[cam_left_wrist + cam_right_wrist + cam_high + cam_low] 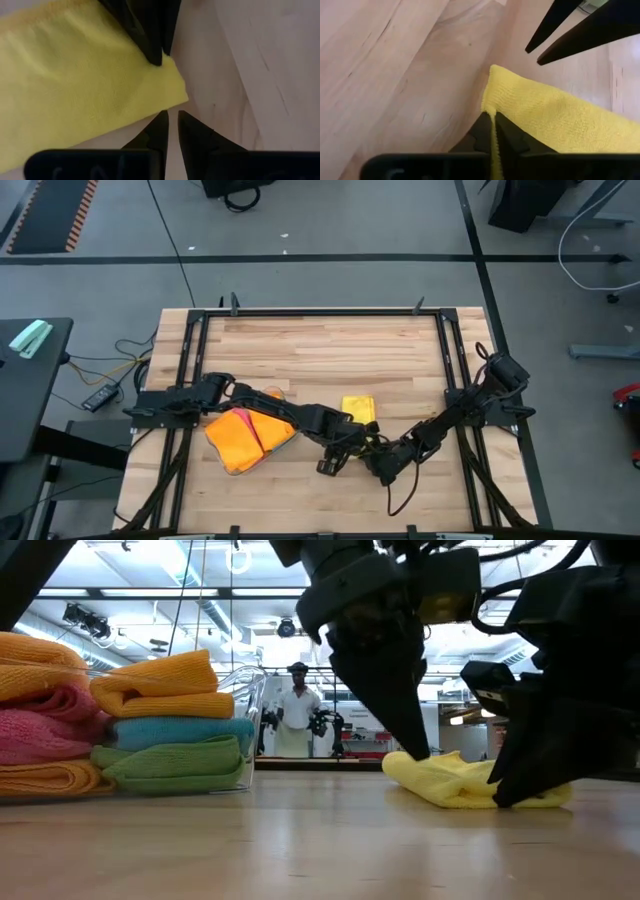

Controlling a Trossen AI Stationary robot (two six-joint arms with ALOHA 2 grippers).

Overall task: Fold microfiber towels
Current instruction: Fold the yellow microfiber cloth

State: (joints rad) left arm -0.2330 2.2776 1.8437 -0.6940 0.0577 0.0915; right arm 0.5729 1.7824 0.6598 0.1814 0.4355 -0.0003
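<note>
Two hands meet at the near corners of one yellow towel, which lies on the counter a little toward five o'clock of its centre. The right hand has its fingers pinched together on a thin edge of the cloth at one corner, as its own wrist view shows plainly. The left hand has its fingers nearly together just off the neighbouring corner, tips a little above the wood with no fabric visibly between them, so it seems to hold nothing yet.

To do this fold well, I judge the left hand should first take its corner as cleanly as the right has, catching only the top layer if the towel is already doubled. Both corners should then rise together and travel level toward twelve o'clock, so the edge stays straight and the cloth does not twist. Uneven height would skew the crease.

Farther out, at about nine o'clock from the yellow towel, a heap of orange towels lies on the counter under the left arm. In the low view a clear tray holds folded orange, blue and green cloths; a person stands in the room behind.
</note>
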